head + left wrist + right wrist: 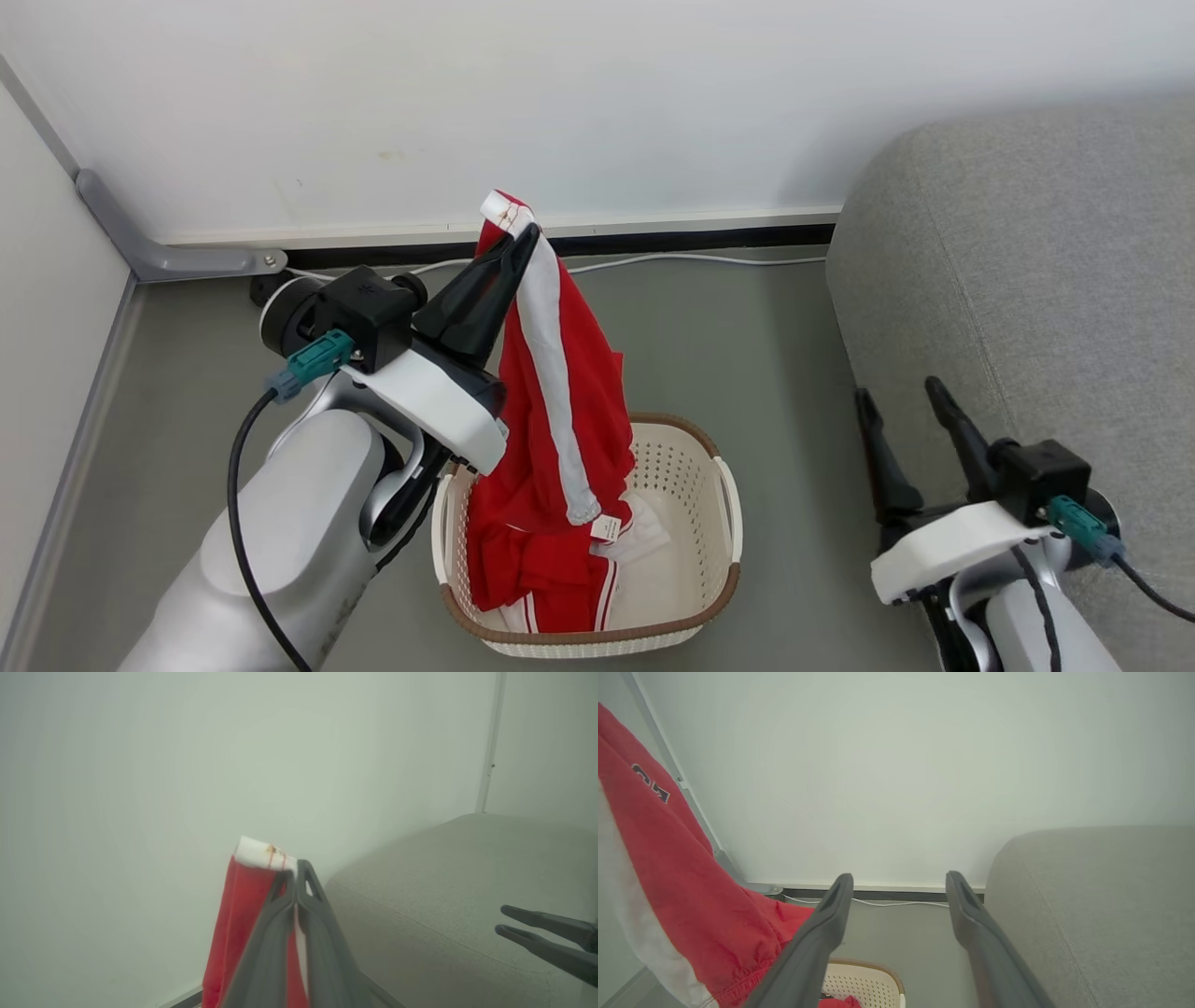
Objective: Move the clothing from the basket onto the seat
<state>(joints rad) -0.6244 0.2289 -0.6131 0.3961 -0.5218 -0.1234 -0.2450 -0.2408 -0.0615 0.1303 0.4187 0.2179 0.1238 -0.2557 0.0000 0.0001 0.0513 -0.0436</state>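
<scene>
This looks like a sparse, home-like living-room corner: a grey upholstered sofa seat (1027, 280) stands on a grey floor (728, 327) against a bare white wall (560, 93). A laundry basket (677, 467) of red sports clothing (560, 411) sits on the floor, and a white cable (709, 258) runs along the skirting.

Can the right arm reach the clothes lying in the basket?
Probably yes: the open right claw sits right of the basket, its near side uncovered, though the garment hanging from the left claw drapes over that pile.
</scene>
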